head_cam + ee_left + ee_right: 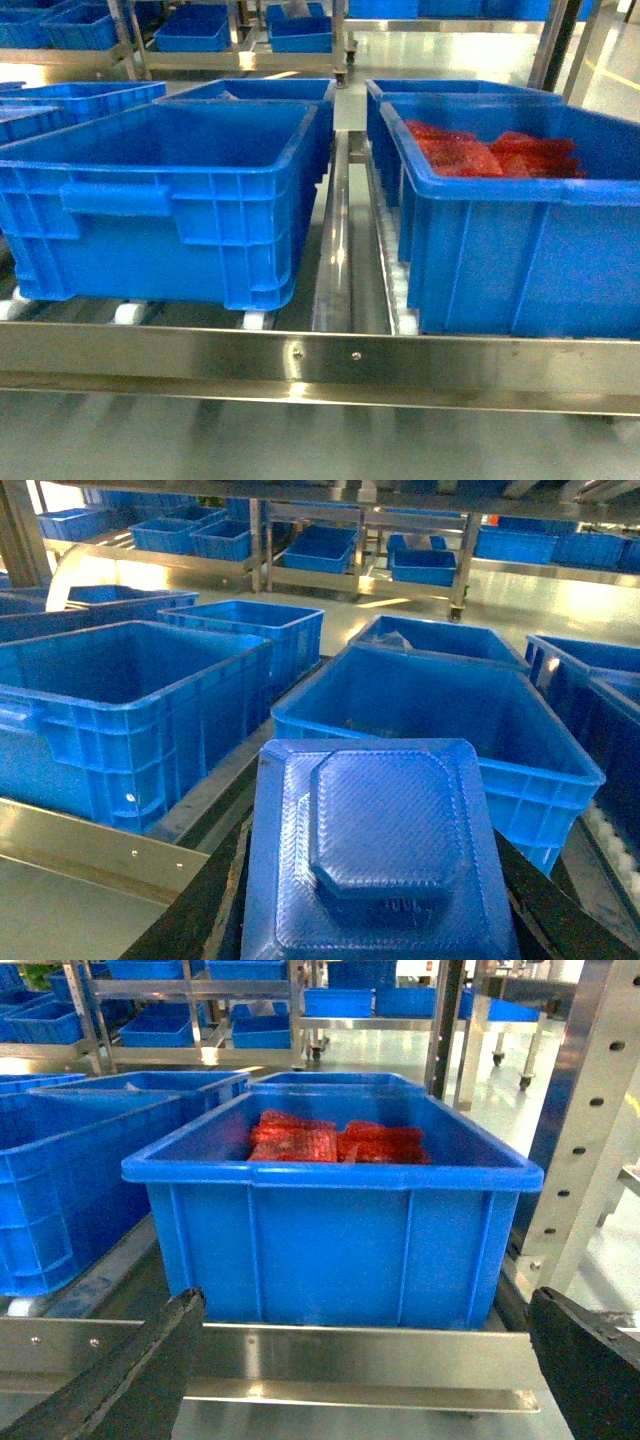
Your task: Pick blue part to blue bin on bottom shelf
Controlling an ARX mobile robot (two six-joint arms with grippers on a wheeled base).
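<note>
In the left wrist view the blue part (380,850), a dark-blue textured block with a raised centre, fills the lower middle. My left gripper (375,830) is shut on it, and one dark finger (200,910) shows on each side. The part hangs in front of the empty blue bin (430,715), just short of its near rim. That blue bin (160,190) stands on the bottom shelf (300,360), on white rollers behind the steel front rail. My right gripper (365,1305) is open and holds nothing, facing the front rail (350,1355). Neither gripper shows in the head view.
A like crate heaped with red packets (500,150) stands right of the blue bin, and a steel divider rail (335,240) runs between them. More blue crates (130,710) stand to the left and behind. A steel upright (590,1110) rises at the right.
</note>
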